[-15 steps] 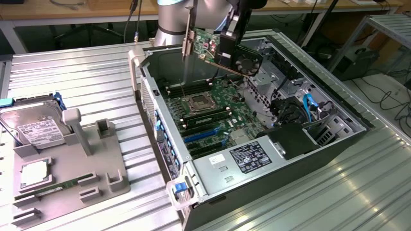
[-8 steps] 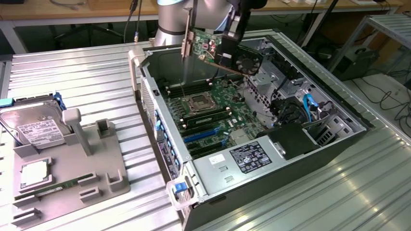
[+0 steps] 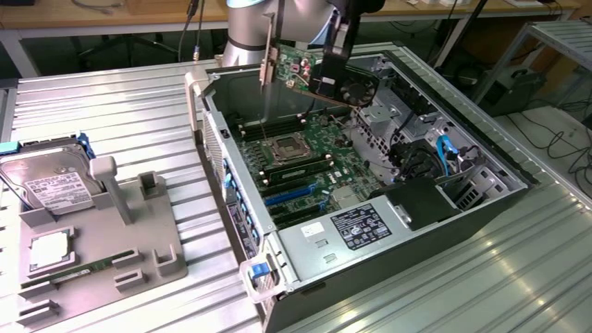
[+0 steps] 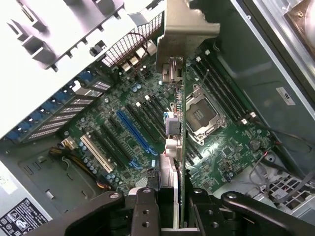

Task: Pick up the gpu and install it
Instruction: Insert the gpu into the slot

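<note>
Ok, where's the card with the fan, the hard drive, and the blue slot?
gpu (image 3: 356,84), exterior view, on its black fan.
hard drive (image 3: 54,191), exterior view, on its white label.
blue slot (image 4: 134,132), wrist view, on the middle of the long slot.

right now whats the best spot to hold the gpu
By its top edge from above, across the thin board, as the pincer holds it now. The gpu hangs on edge over the open case, so bracket and bottom connector edge stay free.
</note>
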### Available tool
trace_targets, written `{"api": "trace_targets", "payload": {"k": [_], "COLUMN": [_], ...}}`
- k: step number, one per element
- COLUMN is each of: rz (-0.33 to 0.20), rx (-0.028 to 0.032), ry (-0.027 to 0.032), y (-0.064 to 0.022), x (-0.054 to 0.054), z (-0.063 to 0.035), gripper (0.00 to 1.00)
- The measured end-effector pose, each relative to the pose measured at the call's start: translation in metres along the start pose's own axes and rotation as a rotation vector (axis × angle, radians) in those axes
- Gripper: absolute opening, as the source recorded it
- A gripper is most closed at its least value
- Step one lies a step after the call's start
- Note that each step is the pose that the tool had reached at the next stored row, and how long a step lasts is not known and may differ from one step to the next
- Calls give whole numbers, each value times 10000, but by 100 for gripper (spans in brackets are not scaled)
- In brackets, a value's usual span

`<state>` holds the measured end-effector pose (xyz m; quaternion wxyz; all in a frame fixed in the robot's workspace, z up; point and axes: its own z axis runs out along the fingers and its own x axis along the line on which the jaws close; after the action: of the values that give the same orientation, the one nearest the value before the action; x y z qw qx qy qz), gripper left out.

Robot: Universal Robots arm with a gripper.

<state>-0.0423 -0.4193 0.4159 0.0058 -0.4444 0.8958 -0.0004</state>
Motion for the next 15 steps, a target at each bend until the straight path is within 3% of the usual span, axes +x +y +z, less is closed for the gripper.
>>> {"api": "trace_targets", "payload": {"k": [15], "rz": [-1222], "rx": [-12], "ry": [-7], "y": [0], "x": [0], "z": [2], "gripper": [28]}}
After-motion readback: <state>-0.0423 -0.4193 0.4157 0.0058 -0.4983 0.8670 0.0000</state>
